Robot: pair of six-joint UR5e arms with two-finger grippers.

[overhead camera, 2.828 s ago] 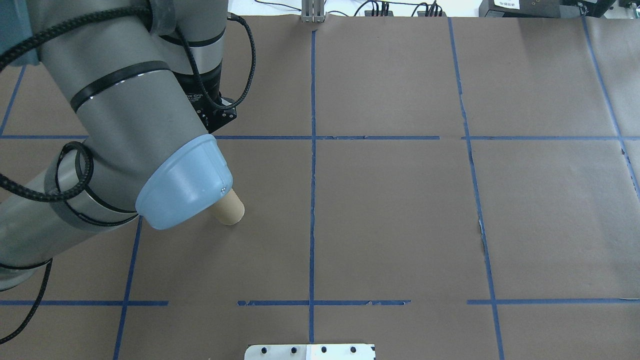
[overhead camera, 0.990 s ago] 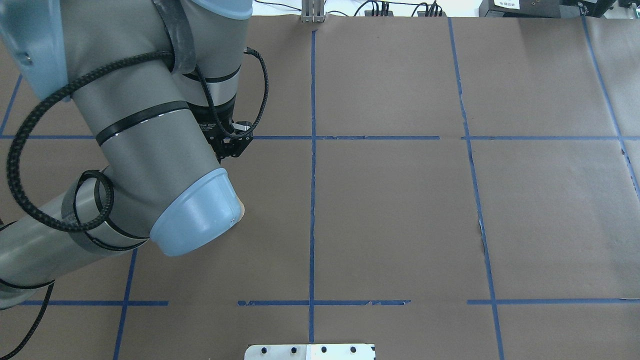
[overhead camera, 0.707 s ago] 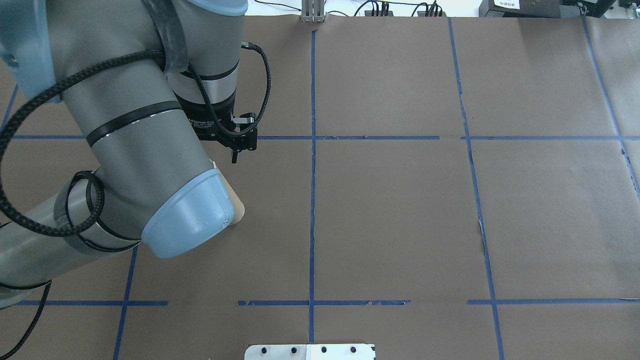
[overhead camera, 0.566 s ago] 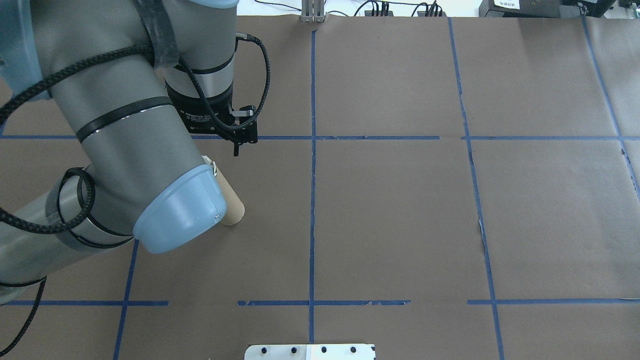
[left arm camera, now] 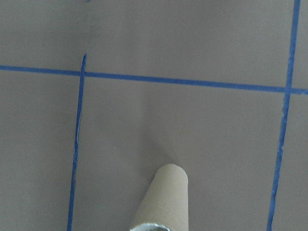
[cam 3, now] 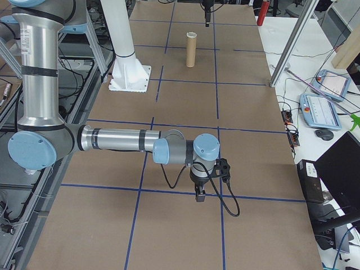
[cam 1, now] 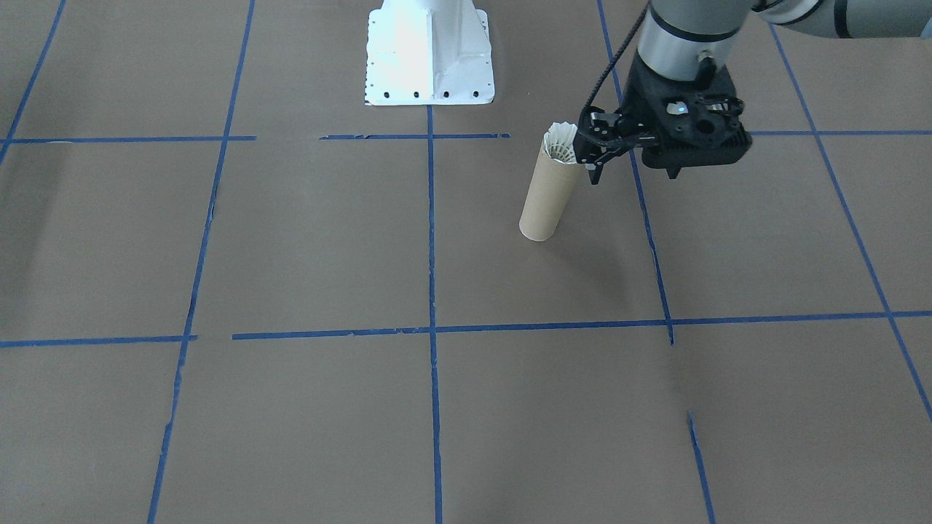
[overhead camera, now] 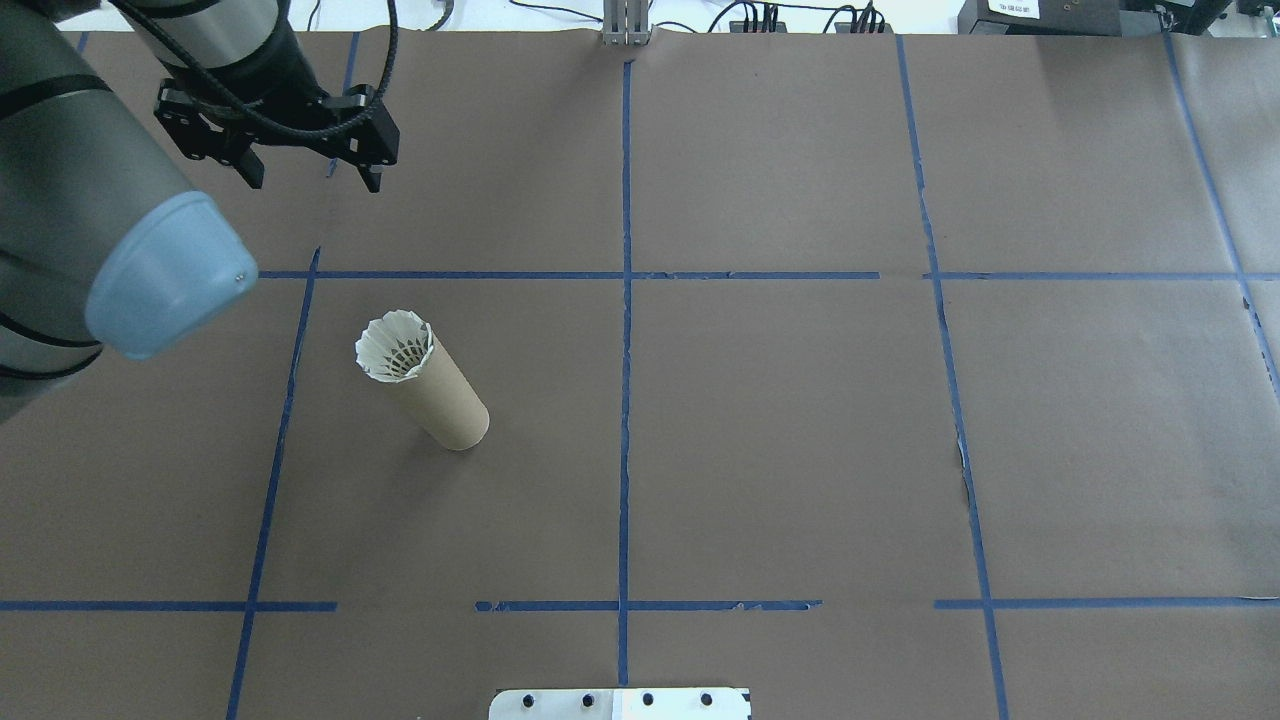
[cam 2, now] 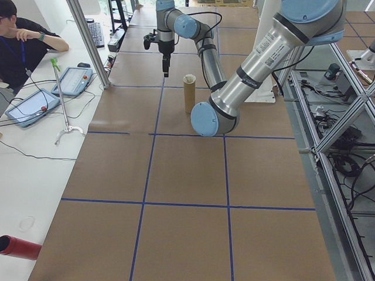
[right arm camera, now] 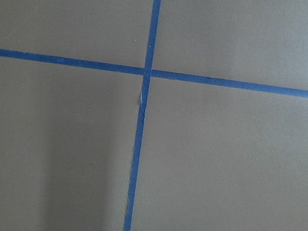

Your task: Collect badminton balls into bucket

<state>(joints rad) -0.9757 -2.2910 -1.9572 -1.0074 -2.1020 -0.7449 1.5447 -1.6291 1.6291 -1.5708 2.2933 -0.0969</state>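
Observation:
The brown cardboard tube (overhead camera: pixel 445 400) stands upright on the paper-covered table, also seen in the front view (cam 1: pixel 547 196) and both side views (cam 2: pixel 188 93) (cam 3: pixel 192 50). A white feather shuttlecock (overhead camera: pixel 395 346) (cam 1: pixel 561 141) sits in its mouth with the skirt flaring above the rim; the cork is hidden inside. My left gripper (overhead camera: pixel 314 184) (cam 1: pixel 634 175) hangs open and empty, beyond the tube on its far left side and apart from it. My right gripper (cam 3: pixel 199 194) hovers high over bare table far from the tube, and I cannot tell its state.
A white metal base with bolt holes (cam 1: pixel 428 54) stands at the robot's edge of the table. Blue tape lines grid the brown paper. A seated person (cam 2: pixel 23 41) and tablets are at a side table beyond the far edge.
My left arm, which hung over the tube and hid its top, has swung away to the far left. The tube's mouth with the shuttlecock in it now shows.

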